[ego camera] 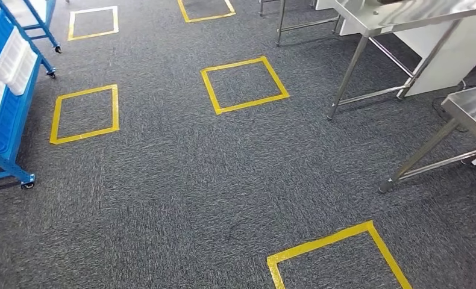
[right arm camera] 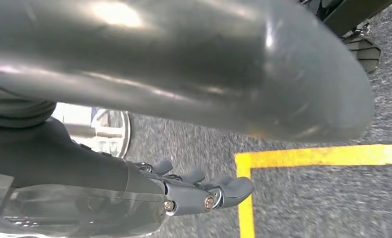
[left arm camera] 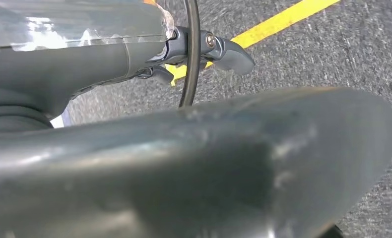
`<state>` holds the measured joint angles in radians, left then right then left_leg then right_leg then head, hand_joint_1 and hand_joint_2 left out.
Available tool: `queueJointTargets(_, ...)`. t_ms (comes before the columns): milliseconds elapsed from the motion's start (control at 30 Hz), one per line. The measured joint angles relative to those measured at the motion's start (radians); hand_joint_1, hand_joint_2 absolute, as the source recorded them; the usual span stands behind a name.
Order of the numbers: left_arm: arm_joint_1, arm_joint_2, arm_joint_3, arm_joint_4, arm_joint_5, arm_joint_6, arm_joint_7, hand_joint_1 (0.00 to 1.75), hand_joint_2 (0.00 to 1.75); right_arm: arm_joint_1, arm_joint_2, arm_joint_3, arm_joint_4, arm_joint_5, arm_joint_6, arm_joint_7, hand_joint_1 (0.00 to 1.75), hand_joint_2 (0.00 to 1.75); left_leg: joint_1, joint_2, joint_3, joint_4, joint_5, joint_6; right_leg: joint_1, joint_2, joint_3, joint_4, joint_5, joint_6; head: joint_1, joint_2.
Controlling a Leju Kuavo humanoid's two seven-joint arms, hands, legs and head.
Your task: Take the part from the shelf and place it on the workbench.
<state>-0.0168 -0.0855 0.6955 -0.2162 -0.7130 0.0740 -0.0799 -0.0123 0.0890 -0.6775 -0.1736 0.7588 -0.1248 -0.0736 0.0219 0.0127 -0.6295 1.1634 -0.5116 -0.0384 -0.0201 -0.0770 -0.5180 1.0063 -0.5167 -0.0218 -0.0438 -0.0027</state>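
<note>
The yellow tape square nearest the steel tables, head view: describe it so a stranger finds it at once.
Start at the steel table at the far right. Left of its front leg, on the grey carpet, lies a yellow tape square. Unlike its neighbours, it is whole and central, not beside the blue shelf cart.

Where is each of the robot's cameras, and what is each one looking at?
Head view: high on the robot, looking forward and down at the grey carpet, yellow tape squares, blue shelf and steel workbench.
Left wrist view: behind the left hand, looking down at the carpet; thumb and fingers show.
Right wrist view: behind the right hand, looking down at the carpet; its fingers show.
Shared: every view shows carpet and yellow tape.
</note>
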Motion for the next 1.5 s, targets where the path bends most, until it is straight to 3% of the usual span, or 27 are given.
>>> queueJointTargets(67, -0.002, -0.002, 0.0, 0.0, -0.002, 0.0, -0.004, 0.0, 0.0, -0.001, -0.001, 0.0, 0.0, 0.001, 0.0, 0.001, 0.0, 0.0, -0.003, 0.032, 0.059, -0.108, 0.035, 0.007, 0.003, -0.022, 0.006, 0.005, -0.009, 0.012, 0.0, 0.0)
queueJointTargets(100, -0.002, -0.003, 0.001, 0.0, -0.003, 0.0, -0.007, 0.0, 0.0, -0.003, -0.001, 0.0, 0.0, 0.002, -0.001, 0.001, 0.0, 0.0, -0.006, 0.039, 0.07, -0.131, 0.038, 0.014, 0.006, -0.031, 0.008, 0.006, -0.011, 0.018, 0.0, 0.0)
queueJointTargets(200, 0.002, -0.004, 0.005, 0.0, -0.009, 0.001, -0.029, 0.0, 0.0, -0.01, 0.0, -0.002, 0.0, 0.004, -0.003, 0.004, 0.0, 0.0, -0.009, 0.016, 0.067, -0.139, 0.04, 0.038, 0.004, -0.043, 0.015, 0.006, -0.016, 0.035, 0.0, 0.0)
queueJointTargets(267, 0.003, -0.005, 0.009, 0.0, -0.015, 0.001, -0.043, 0.0, 0.0, -0.012, 0.005, -0.003, 0.0, 0.007, -0.004, 0.005, 0.0, 0.0, -0.008, -0.002, 0.069, -0.147, 0.046, 0.052, 0.0, -0.004, -0.001, 0.046, -0.05, 0.043, 0.0, 0.0)
queueJointTargets(333, 0.001, -0.006, 0.015, 0.0, -0.02, 0.002, -0.048, 0.0, 0.0, -0.008, 0.013, -0.007, 0.0, 0.01, -0.004, 0.005, 0.0, 0.0, -0.01, -0.019, 0.067, -0.149, 0.05, 0.06, -0.001, 0.051, -0.059, 0.164, -0.115, 0.042, 0.0, 0.0)
queueJointTargets(400, 0.0, -0.005, 0.021, 0.0, -0.025, 0.003, -0.049, 0.0, 0.0, -0.004, 0.018, -0.01, 0.0, 0.01, -0.005, 0.005, 0.0, 0.0, -0.016, -0.042, 0.065, -0.149, 0.052, 0.064, 0.001, 0.07, -0.118, 0.273, -0.148, 0.035, 0.0, 0.0)
queueJointTargets(433, 0.0, -0.006, 0.024, 0.0, -0.027, 0.004, -0.048, 0.0, 0.0, -0.003, 0.019, -0.01, 0.0, 0.011, -0.004, 0.005, 0.0, 0.0, -0.019, -0.057, 0.065, -0.149, 0.052, 0.065, 0.003, 0.074, -0.126, 0.279, -0.134, 0.03, 0.0, 0.0)
queueJointTargets(467, 0.0, -0.006, 0.025, 0.0, -0.03, 0.005, -0.047, 0.0, 0.0, -0.002, 0.02, -0.01, 0.0, 0.011, -0.004, 0.005, 0.0, 0.0, -0.021, -0.071, 0.067, -0.148, 0.052, 0.065, 0.007, 0.08, -0.116, 0.249, -0.101, 0.022, 0.0, 0.0)
queueJointTargets(533, 0.0, -0.008, 0.026, 0.0, -0.032, 0.008, -0.045, 0.0, 0.0, -0.001, 0.02, -0.011, 0.0, 0.012, -0.004, 0.005, 0.0, 0.0, -0.022, -0.097, 0.07, -0.148, 0.052, 0.065, 0.019, 0.123, -0.065, 0.12, -0.021, -0.001, 0.0, 0.0)
queueJointTargets(567, -0.001, -0.01, 0.026, 0.0, -0.033, 0.008, -0.044, 0.0, 0.0, -0.001, 0.021, -0.012, 0.0, 0.012, -0.004, 0.005, 0.0, 0.0, -0.022, -0.108, 0.068, -0.147, 0.053, 0.063, 0.023, 0.146, -0.043, 0.064, 0.004, -0.01, 0.0, 0.0)
queueJointTargets(633, -0.002, -0.014, 0.026, 0.0, -0.033, 0.008, -0.047, 0.0, 0.0, -0.002, 0.021, -0.015, 0.0, 0.011, -0.004, 0.005, 0.0, 0.0, -0.017, -0.129, 0.061, -0.149, 0.057, 0.055, 0.029, 0.169, -0.025, 0.011, 0.019, -0.022, 0.0, 0.0)
queueJointTargets(700, -0.001, -0.015, 0.027, 0.0, -0.036, 0.007, -0.06, 0.0, 0.0, -0.004, 0.022, -0.018, -0.001, 0.011, -0.004, 0.005, 0.0, 0.0, -0.014, -0.148, 0.057, -0.153, 0.063, 0.045, 0.027, 0.143, -0.017, -0.008, 0.026, -0.023, 0.0, 0.0)
queueJointTargets(733, 0.001, -0.015, 0.027, 0.0, -0.038, 0.007, -0.07, 0.0, 0.0, -0.004, 0.022, -0.019, -0.001, 0.012, -0.004, 0.005, 0.0, 0.0, -0.016, -0.137, 0.054, -0.146, 0.058, 0.041, 0.024, 0.129, -0.008, -0.023, 0.031, -0.024, 0.0, 0.0)
queueJointTargets(833, 0.002, -0.016, 0.027, 0.0, -0.04, 0.005, -0.098, 0.0, 0.0, 0.0, 0.02, -0.022, 0.0, 0.012, -0.003, 0.007, 0.0, 0.0, -0.02, -0.052, -0.008, -0.014, -0.019, 0.029, 0.019, 0.081, 0.013, -0.053, 0.041, -0.024, 0.0, 0.0)
queueJointTargets(900, 0.001, -0.016, 0.028, 0.0, -0.04, 0.004, -0.106, 0.0, 0.0, 0.002, 0.016, -0.025, 0.0, 0.012, -0.003, 0.007, 0.0, 0.0, -0.013, -0.029, -0.064, 0.095, -0.063, 0.018, 0.017, 0.048, 0.014, -0.051, 0.036, -0.022, 0.0, 0.0)
queueJointTargets(933, 0.002, -0.016, 0.029, 0.0, -0.04, 0.004, -0.108, 0.0, 0.0, 0.002, 0.013, -0.026, 0.0, 0.012, -0.003, 0.008, 0.0, 0.0, -0.008, -0.024, -0.071, 0.108, -0.059, 0.011, 0.015, 0.034, 0.014, -0.048, 0.032, -0.019, 0.0, 0.0)
queueJointTargets(967, 0.004, -0.016, 0.029, 0.0, -0.04, 0.004, -0.11, 0.0, 0.0, 0.001, 0.01, -0.026, 0.0, 0.012, -0.003, 0.008, 0.0, 0.0, -0.002, -0.019, -0.058, 0.085, -0.038, 0.004, 0.011, 0.02, 0.015, -0.044, 0.027, -0.014, 0.0, 0.0)
queueJointTargets(1033, 0.004, -0.017, 0.03, 0.0, -0.044, 0.005, -0.112, 0.0, 0.0, 0.0, 0.008, -0.027, -0.001, 0.012, -0.002, 0.007, 0.0, 0.0, 0.008, 0.015, 0.009, -0.04, 0.022, -0.009, 0.005, -0.003, 0.016, -0.029, 0.013, 0.001, 0.0, 0.0)
queueJointTargets(1067, 0.003, -0.017, 0.03, 0.0, -0.046, 0.005, -0.113, 0.0, 0.0, -0.001, 0.008, -0.028, -0.001, 0.013, -0.002, 0.007, 0.0, 0.0, 0.01, 0.03, 0.037, -0.093, 0.042, -0.009, 0.004, -0.014, 0.016, -0.019, 0.004, 0.01, 0.0, 0.0)
queueJointTargets(1133, 0.001, -0.019, 0.031, 0.0, -0.052, 0.006, -0.114, 0.0, 0.0, -0.002, 0.008, -0.031, -0.001, 0.014, -0.001, 0.007, 0.0, 0.0, 0.006, 0.043, 0.058, -0.137, 0.051, 0.006, 0.006, -0.031, 0.018, -0.006, -0.008, 0.025, 0.001, 0.0)
queueJointTargets(1200, 0.003, -0.018, 0.032, 0.0, -0.059, 0.01, -0.104, 0.0, 0.0, -0.008, 0.008, -0.032, -0.001, 0.016, -0.001, 0.007, 0.0, 0.0, 0.001, 0.022, 0.055, -0.136, 0.052, 0.028, 0.002, -0.044, 0.024, -0.007, -0.012, 0.037, 0.001, 0.0)
queueJointTargets(1233, 0.005, -0.018, 0.033, 0.0, -0.065, 0.013, -0.097, 0.0, 0.0, -0.01, 0.01, -0.032, -0.001, 0.017, 0.0, 0.008, 0.0, 0.0, 0.0, 0.013, 0.055, -0.138, 0.054, 0.035, -0.002, -0.035, 0.025, -0.001, -0.02, 0.041, 0.001, 0.0)
queueJointTargets(1300, 0.005, -0.018, 0.033, 0.0, -0.071, 0.018, -0.087, 0.0, 0.0, -0.011, 0.019, -0.033, -0.001, 0.02, 0.0, 0.008, 0.0, 0.0, 0.0, -0.005, 0.056, -0.143, 0.058, 0.047, -0.007, 0.012, -0.003, 0.066, -0.068, 0.045, 0.001, 0.0)
queueJointTargets(1333, 0.004, -0.018, 0.033, 0.0, -0.073, 0.018, -0.086, 0.0, 0.0, -0.01, 0.024, -0.033, -0.001, 0.021, 0.0, 0.009, 0.0, 0.0, -0.002, -0.014, 0.054, -0.143, 0.059, 0.051, -0.006, 0.041, -0.035, 0.13, -0.104, 0.043, 0.001, 0.0)
queueJointTargets(1400, 0.002, -0.017, 0.033, 0.0, -0.073, 0.019, -0.084, 0.0, 0.0, -0.007, 0.031, -0.035, -0.001, 0.021, 0.0, 0.009, 0.0, 0.0, -0.008, -0.037, 0.051, -0.143, 0.06, 0.056, -0.002, 0.067, -0.105, 0.261, -0.154, 0.035, 0.001, 0.0)
queueJointTargets(1433, 0.002, -0.017, 0.033, 0.0, -0.073, 0.018, -0.084, 0.0, 0.0, -0.006, 0.032, -0.035, 0.0, 0.021, 0.0, 0.009, 0.0, 0.0, -0.011, -0.05, 0.051, -0.143, 0.061, 0.057, 0.002, 0.072, -0.123, 0.287, -0.15, 0.028, 0.001, 0.0)
queueJointTargets(1500, 0.002, -0.018, 0.033, 0.0, -0.073, 0.017, -0.082, 0.0, 0.0, -0.004, 0.033, -0.035, 0.0, 0.023, 0.001, 0.01, 0.0, 0.0, -0.016, -0.079, 0.056, -0.143, 0.06, 0.059, 0.015, 0.087, -0.107, 0.225, -0.084, 0.009, 0.001, 0.0)
